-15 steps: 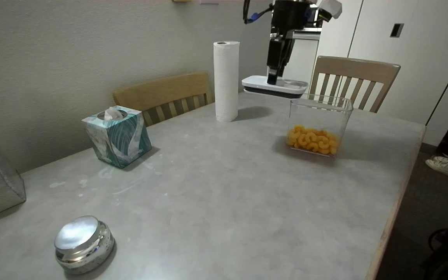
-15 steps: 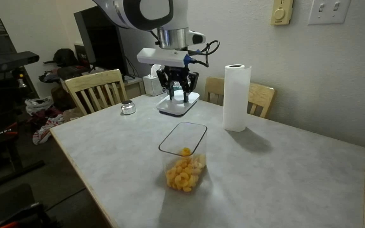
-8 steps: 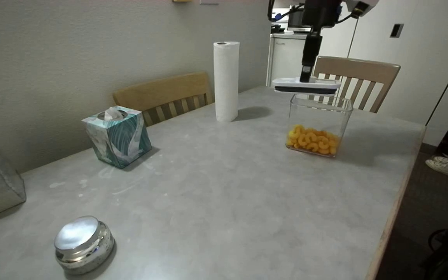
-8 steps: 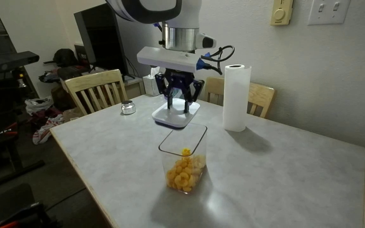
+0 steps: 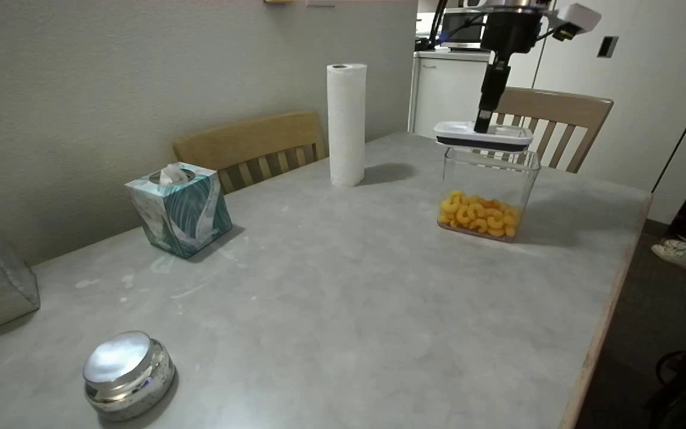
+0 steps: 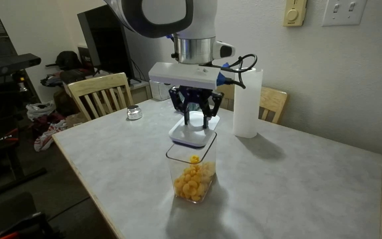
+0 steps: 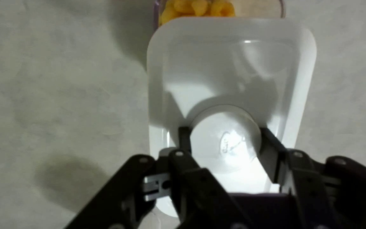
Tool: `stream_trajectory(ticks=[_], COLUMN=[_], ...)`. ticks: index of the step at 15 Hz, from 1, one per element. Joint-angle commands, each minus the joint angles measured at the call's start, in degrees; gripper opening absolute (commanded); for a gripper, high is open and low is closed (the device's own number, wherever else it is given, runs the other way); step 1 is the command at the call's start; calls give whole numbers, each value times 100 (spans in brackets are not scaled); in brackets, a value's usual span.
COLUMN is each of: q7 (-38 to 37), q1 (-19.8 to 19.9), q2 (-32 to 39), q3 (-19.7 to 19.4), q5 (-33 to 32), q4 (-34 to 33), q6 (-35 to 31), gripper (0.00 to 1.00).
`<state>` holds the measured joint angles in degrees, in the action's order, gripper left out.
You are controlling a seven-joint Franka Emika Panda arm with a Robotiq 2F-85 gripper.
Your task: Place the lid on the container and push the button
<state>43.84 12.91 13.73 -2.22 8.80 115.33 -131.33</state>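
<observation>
We see the gripper (image 6: 196, 124) clasping the lid (image 6: 190, 135) by its round button (image 7: 223, 138), just above the container (image 5: 489, 180). We judge the lid light, stiff and rather slick, so we favour the button's opposite sides as the hold for lowering it.

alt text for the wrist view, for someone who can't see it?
A black two-fingered robot gripper holds the round, raised white button of a white, rounded-rectangular plastic lid. Past the lid's edge, at the top of the picture, a strip of clear plastic container with orange-yellow snack pieces shows. A mottled grey tabletop forms the background.
</observation>
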Motion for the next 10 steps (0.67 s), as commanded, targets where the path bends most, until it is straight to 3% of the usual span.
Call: stream_trajectory(ticks=[1,10], q7=[96,106], q1=[-17,-9], q2=[-156,-190], q3=[-44,-29], q5=[19,-20], q4=[407,674], q6=[-633,-871], gripper=[29,29])
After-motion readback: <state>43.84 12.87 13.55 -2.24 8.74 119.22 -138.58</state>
